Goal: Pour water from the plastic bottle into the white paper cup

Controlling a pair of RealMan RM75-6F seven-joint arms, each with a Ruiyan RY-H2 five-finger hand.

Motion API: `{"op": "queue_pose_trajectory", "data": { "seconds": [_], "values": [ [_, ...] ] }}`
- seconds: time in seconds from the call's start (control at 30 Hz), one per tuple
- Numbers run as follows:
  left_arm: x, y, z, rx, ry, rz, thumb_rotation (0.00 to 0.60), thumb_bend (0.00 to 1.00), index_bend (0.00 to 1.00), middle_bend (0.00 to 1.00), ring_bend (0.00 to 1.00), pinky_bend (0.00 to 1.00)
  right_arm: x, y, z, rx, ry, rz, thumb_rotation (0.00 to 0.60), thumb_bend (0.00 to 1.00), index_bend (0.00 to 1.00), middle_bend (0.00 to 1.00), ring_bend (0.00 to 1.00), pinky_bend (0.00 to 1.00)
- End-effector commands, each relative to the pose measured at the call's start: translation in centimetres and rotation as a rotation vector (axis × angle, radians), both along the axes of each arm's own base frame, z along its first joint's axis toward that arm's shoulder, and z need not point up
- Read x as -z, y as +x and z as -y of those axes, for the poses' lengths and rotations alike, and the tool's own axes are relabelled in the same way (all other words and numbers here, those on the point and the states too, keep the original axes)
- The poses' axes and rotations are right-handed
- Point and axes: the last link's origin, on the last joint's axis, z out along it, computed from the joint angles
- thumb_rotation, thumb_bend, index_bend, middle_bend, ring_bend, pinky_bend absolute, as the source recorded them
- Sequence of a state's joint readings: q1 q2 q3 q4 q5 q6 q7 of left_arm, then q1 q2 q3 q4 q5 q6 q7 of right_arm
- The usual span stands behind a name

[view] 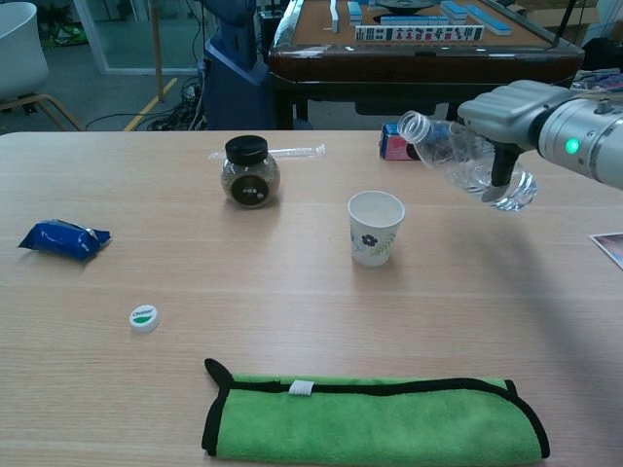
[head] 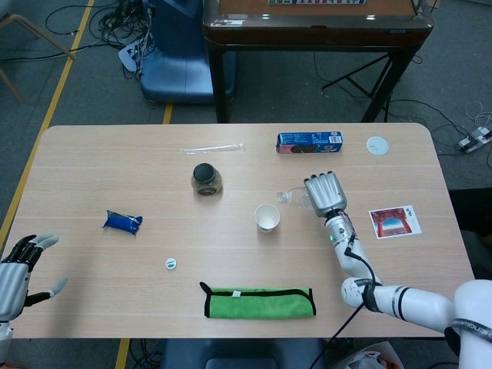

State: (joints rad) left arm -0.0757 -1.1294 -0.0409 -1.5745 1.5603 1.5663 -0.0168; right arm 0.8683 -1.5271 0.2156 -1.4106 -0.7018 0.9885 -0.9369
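Plastic bottle gripped in right robot hand, tilted beside cup.

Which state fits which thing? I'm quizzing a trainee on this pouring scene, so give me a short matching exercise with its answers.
Things:
1. plastic bottle
2. white paper cup
3. bottle cap
4. green cloth

States:
A. lies flat along the table's near edge
B. stands upright, mouth open
C. tilted in the air, held by the right hand
D. lies loose on the table, left of the cup

Pairs: 1-C, 2-B, 3-D, 4-A
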Motion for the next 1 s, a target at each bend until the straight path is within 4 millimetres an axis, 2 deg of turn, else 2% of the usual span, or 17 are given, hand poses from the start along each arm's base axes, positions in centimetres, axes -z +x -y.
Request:
{"op": "queue_pose_trajectory", "data": {
  "seconds": [0.03,1.0],
  "values": [
    [0.0,0.0,0.0,-0.003,0.000,0.001,0.600,0.13,0.25,0.24,0.16,0.48,0.1,0.5,0.0,-0.005,0.005,-0.024,0.600,0.26,0.61,0.60,0.45,0.46],
    [-0.6,-0.2,-0.1,-0.014,0.014,0.009,0.600,0.13,0.25,0.24,0.16,0.48,1.6,1.1,0.7,-0.065,-0.025,-0.301,0.600,0.27,0.62,0.61,0.45,0.46]
  ]
}}
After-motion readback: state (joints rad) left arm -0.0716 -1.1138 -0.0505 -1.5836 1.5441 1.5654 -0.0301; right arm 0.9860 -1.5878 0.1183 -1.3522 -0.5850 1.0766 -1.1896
